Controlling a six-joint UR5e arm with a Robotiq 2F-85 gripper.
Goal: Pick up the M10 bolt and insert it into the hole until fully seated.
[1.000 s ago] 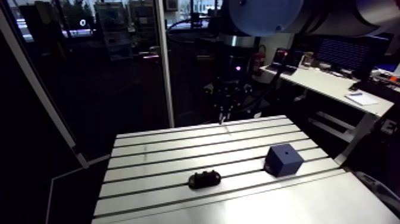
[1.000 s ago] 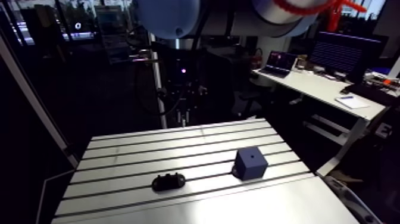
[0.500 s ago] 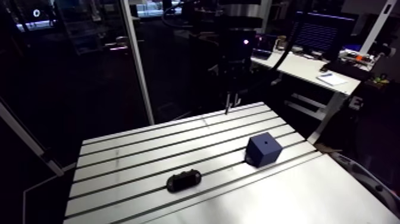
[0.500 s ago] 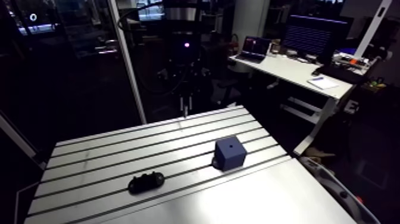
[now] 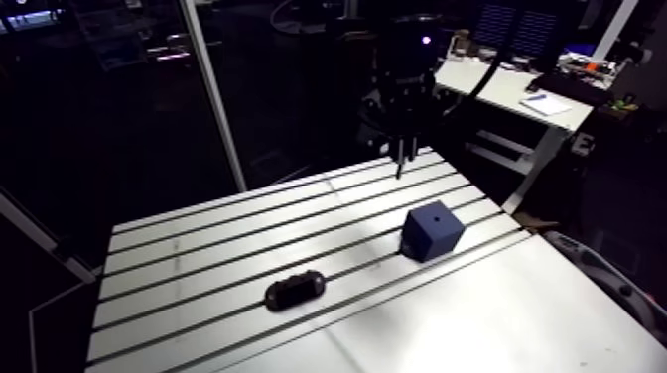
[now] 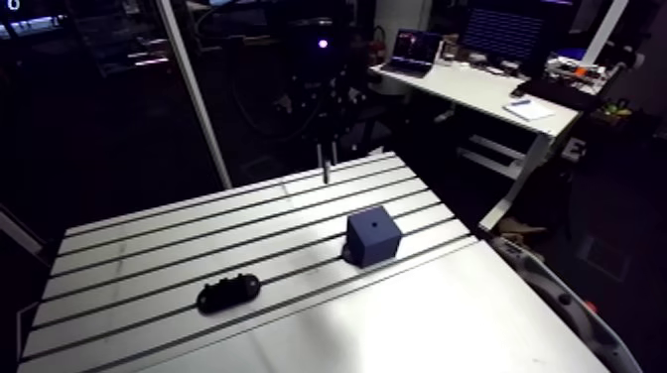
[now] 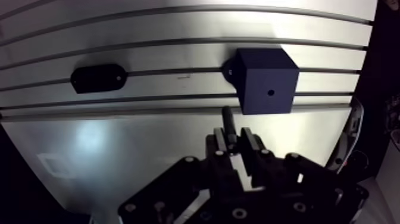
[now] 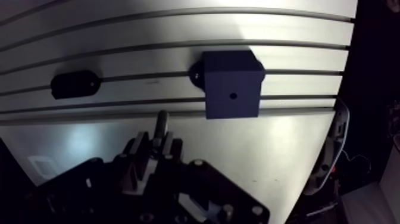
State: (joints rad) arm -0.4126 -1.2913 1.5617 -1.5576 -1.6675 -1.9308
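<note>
Bolt (image 7: 228, 117) clamped in the end effector (image 7: 235, 138); carry step in hand, insertion not begun.
Arm view: end effector hangs over the far part of the desk (image 5: 199, 243), bolt pointing down, apart from the blue block (image 5: 433, 230); a black oblong piece (image 5: 295, 290) lies on the desk, well apart from the block. Wrist view: fingers (image 7: 248, 140) pinch the bolt's upper end, shank sticking out ahead; the block lies ahead, its hole (image 7: 270, 93) open, bolt tip not over it. Judgement: next move calls for centring the tip over the hole, shank upright, then a straight descent until the head seats; a small offset would likely catch on the rim.
</note>
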